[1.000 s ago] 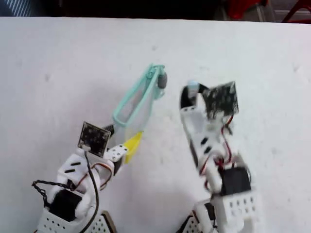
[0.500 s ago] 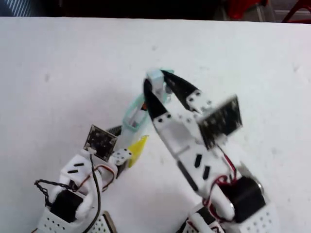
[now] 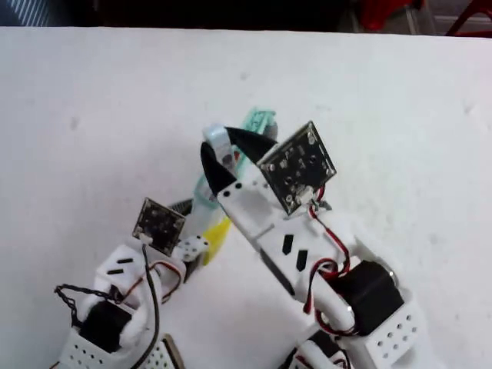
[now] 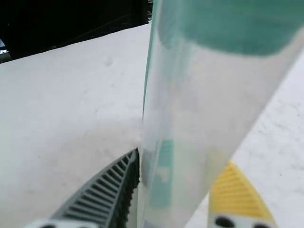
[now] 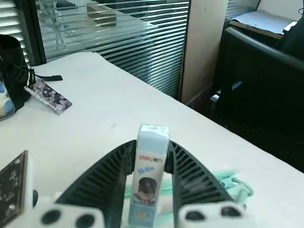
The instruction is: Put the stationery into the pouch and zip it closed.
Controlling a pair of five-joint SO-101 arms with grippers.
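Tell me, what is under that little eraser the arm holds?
The teal pouch, gripped by the other arm's jaws, lies beneath the eraser. Its contents are hidden by the arm.

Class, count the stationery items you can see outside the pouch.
1: an eraser gripped in the right end effector, by the pouch the left end effector holds. Others may be hidden inside.

pouch (image 3: 258,121) — largely hidden, under right arm (image 3: 284,238)
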